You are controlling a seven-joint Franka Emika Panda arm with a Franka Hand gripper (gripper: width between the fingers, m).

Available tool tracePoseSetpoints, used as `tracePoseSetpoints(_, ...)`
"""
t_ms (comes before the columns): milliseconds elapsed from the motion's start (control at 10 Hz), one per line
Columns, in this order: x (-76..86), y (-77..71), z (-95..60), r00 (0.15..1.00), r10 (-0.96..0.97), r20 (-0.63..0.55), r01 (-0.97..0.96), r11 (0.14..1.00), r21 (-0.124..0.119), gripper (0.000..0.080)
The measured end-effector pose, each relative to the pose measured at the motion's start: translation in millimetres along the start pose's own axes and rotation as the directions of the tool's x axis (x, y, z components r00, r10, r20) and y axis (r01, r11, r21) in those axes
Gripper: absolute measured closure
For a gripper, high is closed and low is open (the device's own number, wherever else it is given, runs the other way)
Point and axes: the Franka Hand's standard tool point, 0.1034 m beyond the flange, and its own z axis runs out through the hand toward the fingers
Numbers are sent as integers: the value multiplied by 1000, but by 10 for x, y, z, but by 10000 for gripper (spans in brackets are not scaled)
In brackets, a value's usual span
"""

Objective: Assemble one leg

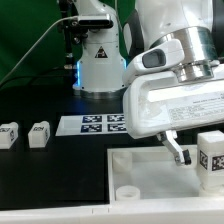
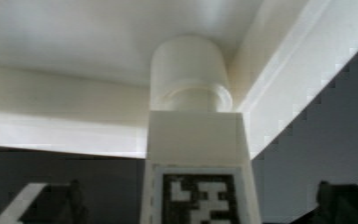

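Note:
One leg (image 1: 210,158), a white block with a square marker, stands upright at the right end of the large white tray (image 1: 130,172). In the wrist view the leg (image 2: 197,190) lies between my fingers, and its round peg (image 2: 194,75) points into the tray's corner (image 2: 87,90). My gripper (image 1: 195,150) is open around it. In the wrist view my gripper (image 2: 197,205) has dark gaps on both sides between the fingertips (image 2: 41,203) and the leg. Two more legs (image 1: 8,135) (image 1: 40,133) sit on the table at the exterior view's left.
The marker board (image 1: 95,124) lies flat behind the tray, in front of the arm's base (image 1: 100,65). The green backdrop closes the back. The tray fills the front right of the table.

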Motion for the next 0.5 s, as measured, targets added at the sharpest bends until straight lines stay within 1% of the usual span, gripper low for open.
tracePoseSetpoints(200,89,29,-216,995,0,99,-1,1000,7,151)
tracePoseSetpoints(300,138,55,-257,996,2,92,-2,1000,3,151)
tracePoseSetpoints(400,76,30,-236,986,5,166,-8,1000,14,151)
tracePoseSetpoints(500,129,12,-267,965,5,263,-13,999,30,151)
